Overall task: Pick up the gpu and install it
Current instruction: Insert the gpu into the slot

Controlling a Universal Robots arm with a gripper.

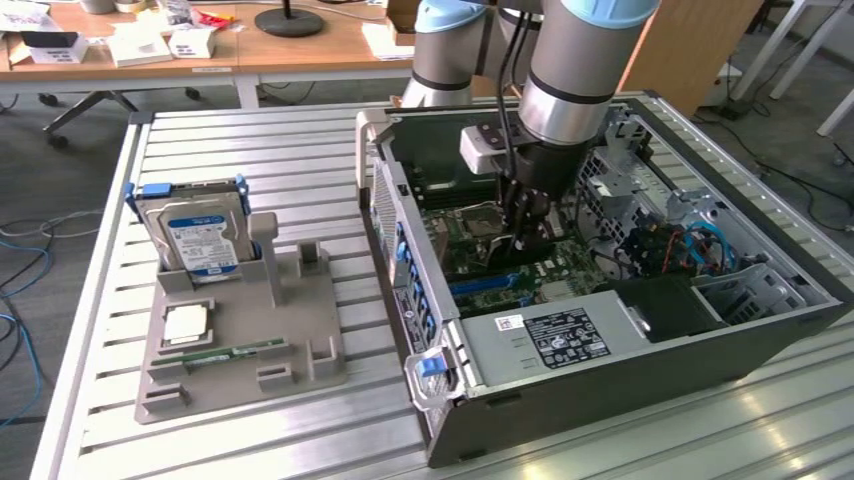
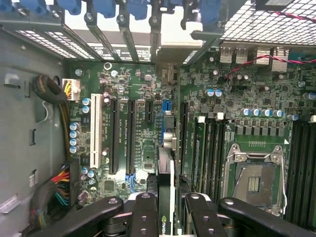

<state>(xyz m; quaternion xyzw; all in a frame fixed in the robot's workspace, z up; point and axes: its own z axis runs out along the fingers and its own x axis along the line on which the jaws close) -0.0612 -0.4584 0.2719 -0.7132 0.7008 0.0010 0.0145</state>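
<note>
The gripper (image 2: 170, 203) stood inside the open computer case (image 1: 667, 350), which lay on its side on the slatted metal table (image 1: 267, 140). Its jaws were part-way closed, one black finger (image 2: 145, 207) pressed to each face of the gpu (image 2: 167, 173), so the card was clamped between them. In the wrist view the gpu appeared edge-on, a thin dark board with a green logo near the grip, reaching out over the green motherboard (image 2: 133, 79). It sat between the long black expansion slots (image 2: 112, 133) on one side and the CPU socket (image 2: 254, 177) on the other. Whether its edge had entered a slot could not be told.

In the exterior view the gripper (image 1: 527, 235) hung low over the board, close to the power supply (image 1: 547, 335). Well apart, on the exterior view's left, a grey holder tray (image 1: 240, 300) carried a silver hard drive (image 1: 203, 235) standing upright and a narrow green memory stick (image 1: 227, 352) lying flat
</note>
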